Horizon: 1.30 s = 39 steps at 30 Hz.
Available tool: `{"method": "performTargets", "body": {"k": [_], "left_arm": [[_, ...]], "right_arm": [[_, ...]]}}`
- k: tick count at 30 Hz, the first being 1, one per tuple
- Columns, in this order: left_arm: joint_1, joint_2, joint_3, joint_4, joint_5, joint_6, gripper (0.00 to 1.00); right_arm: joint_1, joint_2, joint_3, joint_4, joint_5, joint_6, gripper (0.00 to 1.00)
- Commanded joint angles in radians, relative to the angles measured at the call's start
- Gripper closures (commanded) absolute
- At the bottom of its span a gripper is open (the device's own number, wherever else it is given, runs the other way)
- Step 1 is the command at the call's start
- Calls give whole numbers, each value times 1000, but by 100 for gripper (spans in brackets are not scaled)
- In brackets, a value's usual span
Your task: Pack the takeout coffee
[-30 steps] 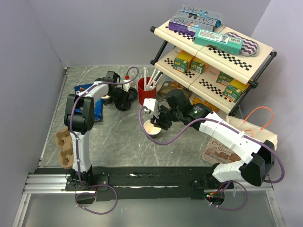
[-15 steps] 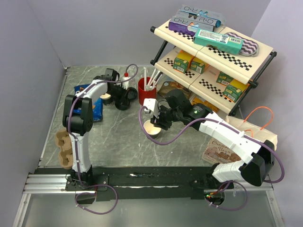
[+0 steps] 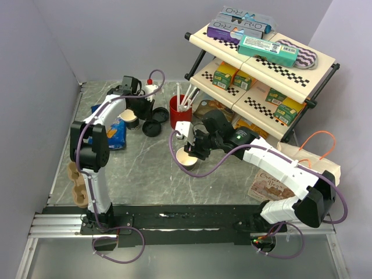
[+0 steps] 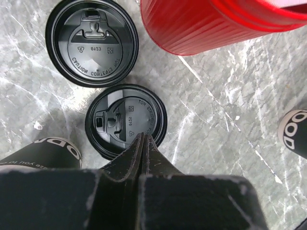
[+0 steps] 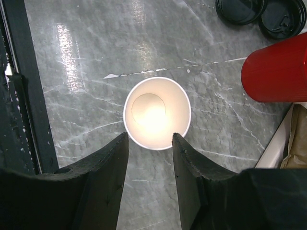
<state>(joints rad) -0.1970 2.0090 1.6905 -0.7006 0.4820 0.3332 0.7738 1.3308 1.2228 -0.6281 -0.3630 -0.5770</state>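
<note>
The takeout coffee cup (image 5: 157,112) stands upright and uncovered on the table, its cream inside showing. The right gripper (image 5: 149,138) hangs above its near rim with its jaws about half apart, one to each side. They hold nothing, and whether they touch the rim cannot be told. Two black lids lie flat farther off, beside the red cup with straws (image 3: 179,110). Over the near edge of the smaller lid (image 4: 126,120) the left gripper (image 4: 143,139) is fully closed, with nothing seen between its fingers. The larger lid (image 4: 92,42) lies just beyond. The table (image 3: 145,174) is grey, veined like marble, and glossy, walled in pale lilac-grey. A two-tier shelf rack (image 3: 264,58) of boxes stands at the far right.
</note>
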Motion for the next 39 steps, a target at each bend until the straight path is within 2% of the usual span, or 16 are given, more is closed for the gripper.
{"method": "performTargets", "body": {"k": [1,2,3,6,9,14,24,34,39], "left_arm": [[2,-64,64,-22,53,-4,99],[-1,-65,63,-28,66,4,94],[-5,-67,37,-20,60,9,76],[-33,-64,-34,10,35,35,67],[-54,-29,-52,13,15,38,62],[-73,20,-58,53,-26,32,61],[-78,106,-17,10,-31,50,65],[-78,142,14,-10,-33,50,77],[-78,143,14,-8,-29,47,72]], "right_arm": [[-8,-8,11,28,-19,3,51],[-8,-8,7,28,-19,6,51],[-8,-10,6,31,-21,6,51],[-7,-5,7,34,-24,9,51],[-8,-2,15,33,-21,11,51],[-7,-13,7,25,-17,8,51],[-8,-16,-3,30,-13,11,51],[-8,-1,3,36,-19,9,51],[-8,1,3,38,-16,9,51]]}}
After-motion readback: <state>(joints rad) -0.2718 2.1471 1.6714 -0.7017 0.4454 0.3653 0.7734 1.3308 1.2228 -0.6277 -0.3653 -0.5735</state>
